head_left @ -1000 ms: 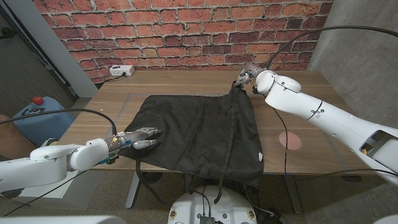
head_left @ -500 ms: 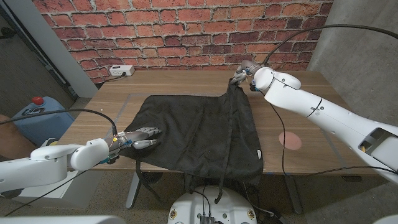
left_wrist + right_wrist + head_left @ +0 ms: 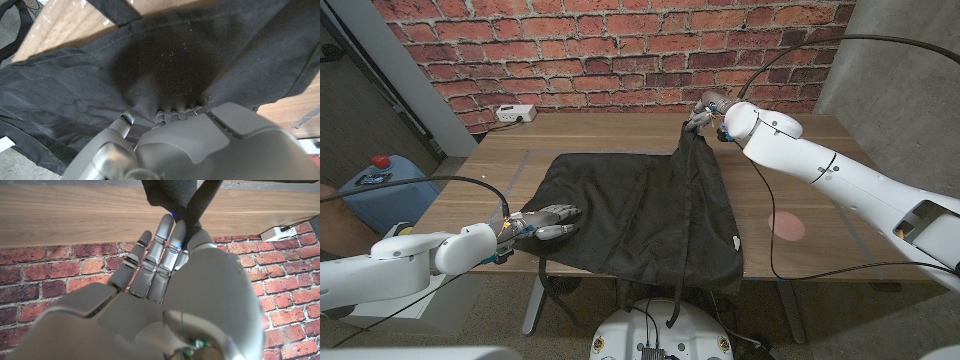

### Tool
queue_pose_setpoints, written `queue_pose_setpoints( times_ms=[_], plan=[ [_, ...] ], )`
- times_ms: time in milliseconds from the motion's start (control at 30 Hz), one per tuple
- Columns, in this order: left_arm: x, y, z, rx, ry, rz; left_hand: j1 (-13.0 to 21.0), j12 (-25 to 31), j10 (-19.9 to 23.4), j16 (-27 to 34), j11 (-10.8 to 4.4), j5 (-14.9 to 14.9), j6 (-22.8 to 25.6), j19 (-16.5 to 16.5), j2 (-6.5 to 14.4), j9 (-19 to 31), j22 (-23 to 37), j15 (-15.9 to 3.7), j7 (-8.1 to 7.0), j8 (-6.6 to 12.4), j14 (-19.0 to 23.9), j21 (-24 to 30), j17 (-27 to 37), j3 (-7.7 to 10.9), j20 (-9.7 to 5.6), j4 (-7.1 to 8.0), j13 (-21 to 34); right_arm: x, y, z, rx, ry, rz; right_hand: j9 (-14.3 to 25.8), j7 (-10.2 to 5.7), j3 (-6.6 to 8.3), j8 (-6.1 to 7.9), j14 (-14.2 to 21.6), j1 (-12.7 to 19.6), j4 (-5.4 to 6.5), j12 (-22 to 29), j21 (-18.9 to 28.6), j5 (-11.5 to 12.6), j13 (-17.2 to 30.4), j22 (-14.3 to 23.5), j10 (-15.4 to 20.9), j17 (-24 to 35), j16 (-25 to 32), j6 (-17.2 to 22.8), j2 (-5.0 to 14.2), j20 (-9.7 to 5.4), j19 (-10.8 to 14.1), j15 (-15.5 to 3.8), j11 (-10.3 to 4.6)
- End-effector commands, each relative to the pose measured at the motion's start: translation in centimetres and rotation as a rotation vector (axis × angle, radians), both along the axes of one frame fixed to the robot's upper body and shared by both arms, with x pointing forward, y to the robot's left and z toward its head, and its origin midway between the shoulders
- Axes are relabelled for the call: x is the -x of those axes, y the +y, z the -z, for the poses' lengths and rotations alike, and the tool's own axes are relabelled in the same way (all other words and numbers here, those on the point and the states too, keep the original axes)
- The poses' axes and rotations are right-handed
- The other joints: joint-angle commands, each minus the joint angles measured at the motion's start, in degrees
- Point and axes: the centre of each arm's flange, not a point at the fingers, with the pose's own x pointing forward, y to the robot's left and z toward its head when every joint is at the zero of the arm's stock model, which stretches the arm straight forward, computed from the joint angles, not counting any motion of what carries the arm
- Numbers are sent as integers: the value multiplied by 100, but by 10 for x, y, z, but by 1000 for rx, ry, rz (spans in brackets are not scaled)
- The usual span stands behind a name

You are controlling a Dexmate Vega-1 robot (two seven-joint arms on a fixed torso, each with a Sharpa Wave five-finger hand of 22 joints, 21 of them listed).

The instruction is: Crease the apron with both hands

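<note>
While it lies spread over the middle of the table, the black apron shows these points:

Apron (image 3: 640,215): black cloth, near edge and straps hanging over the table's front edge; far right corner drawn up off the wood into a peak.

Right hand (image 3: 705,108): pinches that raised corner; in the right wrist view (image 3: 165,270) the cloth passes between thumb and fingers, the other fingers nearly straight.

Left hand (image 3: 546,221): presses on the apron's near left edge; in the left wrist view (image 3: 170,135) the open fingers rest on the cloth, which lies nearly flat under them.

Hidden: the straps' ends are cut off below the table.

Table (image 3: 810,240): wooden, with a pink round patch (image 3: 786,225) right of the apron.

Room: red brick wall (image 3: 610,50); white power strip (image 3: 515,113) at the table's far left; blue container (image 3: 380,185) on the floor at left.
</note>
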Motion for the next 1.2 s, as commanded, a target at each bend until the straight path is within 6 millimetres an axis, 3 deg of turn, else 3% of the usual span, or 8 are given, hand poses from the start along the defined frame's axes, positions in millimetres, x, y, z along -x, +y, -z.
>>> queue_pose_setpoints(
  times_ms=[33, 467, 1200],
  plan=[
    [-2, 1, 1, -2, 5, 7, 23, -20, 4, 11, -7, 0, 23, -9, -29, 30, 31, 32, -14, 51, -234, 21, 10, 47, 6, -14, 27, 7, 17, -4, 7, -4, -37, 28, 81, -20, 36, 77, 83, 8, 36, 27, -1, 34, 9, 15, 31, -20, 35, 16, -23, 77, -493, 56],
    [-2, 5, 2, -1, 8, 12, 24, -19, 5, 11, -8, -1, 25, -9, -30, 31, 30, 37, -11, 51, -236, 20, 9, 47, 5, -20, 27, 8, 40, -12, 27, -16, -82, 33, 62, -63, 21, 115, 122, 23, 36, 44, -13, 43, 12, 13, 78, -63, 31, 25, -38, 127, -493, 66],
    [-3, 7, 4, 4, 24, 16, 35, -19, 4, 9, -16, -3, 38, -10, -29, 31, 30, 35, -15, 54, -239, 18, 6, 42, 6, -42, 27, 7, 57, -27, 21, -21, -126, 65, 102, -115, 9, 153, 183, 31, 32, 71, -26, 58, 17, 0, 161, -125, 18, 46, -36, 196, -492, 93]
  ],
)
